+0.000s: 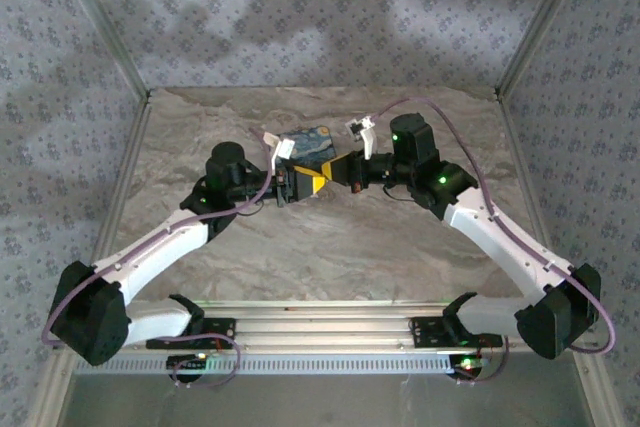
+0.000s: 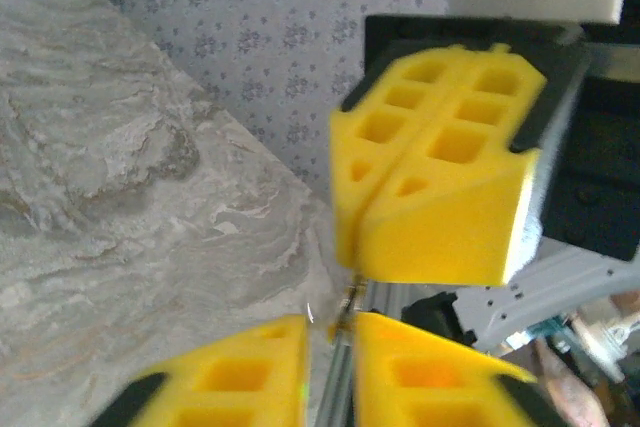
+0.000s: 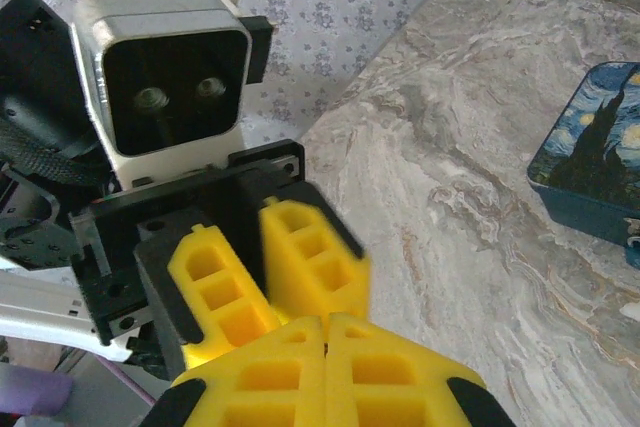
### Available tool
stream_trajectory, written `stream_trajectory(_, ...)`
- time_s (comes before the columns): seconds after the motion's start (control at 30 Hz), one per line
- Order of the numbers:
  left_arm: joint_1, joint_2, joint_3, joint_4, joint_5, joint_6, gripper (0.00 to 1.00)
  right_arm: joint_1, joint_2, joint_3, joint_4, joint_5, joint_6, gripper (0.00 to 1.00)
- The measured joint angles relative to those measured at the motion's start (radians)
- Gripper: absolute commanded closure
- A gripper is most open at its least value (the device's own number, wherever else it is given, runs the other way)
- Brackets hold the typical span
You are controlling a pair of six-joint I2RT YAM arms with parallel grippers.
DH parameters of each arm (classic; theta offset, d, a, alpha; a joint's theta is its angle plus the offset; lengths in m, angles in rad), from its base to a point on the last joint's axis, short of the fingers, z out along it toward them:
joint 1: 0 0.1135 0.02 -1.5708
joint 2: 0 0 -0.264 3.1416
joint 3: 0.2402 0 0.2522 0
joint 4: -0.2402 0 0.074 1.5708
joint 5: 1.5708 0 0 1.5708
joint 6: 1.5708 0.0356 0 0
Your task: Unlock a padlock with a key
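Lab booth: wallpapered panels [image 1: 300, 7], marble tabletop [image 1: 330, 247]

Table [image 3: 470, 147] smooth, marbled; blue box [image 3: 590, 162] perhaps glossy.

Both arms reach forward from their bases and bend inward, the left arm [image 1: 160, 247] and the right arm [image 1: 500, 237] making an arch. The left gripper [image 1: 298, 185] and the right gripper [image 1: 347, 173] meet nose to nose, raised. The right's yellow fingers [image 3: 390, 377] are pressed flat together; the left's fingers [image 2: 240, 367] leave a bare slit.
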Motion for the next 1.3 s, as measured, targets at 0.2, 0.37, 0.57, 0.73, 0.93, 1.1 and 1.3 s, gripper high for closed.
stream_trajectory(0.2,-0.002,0.001,0.003,0.005,0.011,-0.005,1.0,0.0,0.001,-0.002,0.012,0.001,0.019,0.79)
stream_trajectory(0.37,-0.003,0.001,0.003,0.004,-0.004,-0.015,1.0,0.0,0.0,-0.016,0.034,0.0,0.058,0.52)
stream_trajectory(0.57,-0.003,0.001,0.003,0.003,-0.027,-0.024,1.0,-0.024,-0.019,-0.045,0.07,0.005,0.129,0.49)
stream_trajectory(0.73,-0.003,0.001,0.003,0.002,-0.035,-0.025,1.0,-0.034,-0.043,-0.053,0.086,0.012,0.166,0.58)
stream_trajectory(0.93,-0.003,0.001,0.003,-0.005,-0.043,-0.027,1.0,-0.036,-0.058,-0.064,0.094,0.02,0.186,0.59)
stream_trajectory(1.1,-0.003,0.0,0.003,-0.009,-0.043,-0.027,1.0,-0.032,-0.05,-0.064,0.093,0.024,0.186,0.55)
stream_trajectory(1.3,-0.003,-0.002,0.003,-0.019,-0.042,-0.027,1.0,-0.015,-0.006,-0.062,0.091,0.023,0.18,0.65)
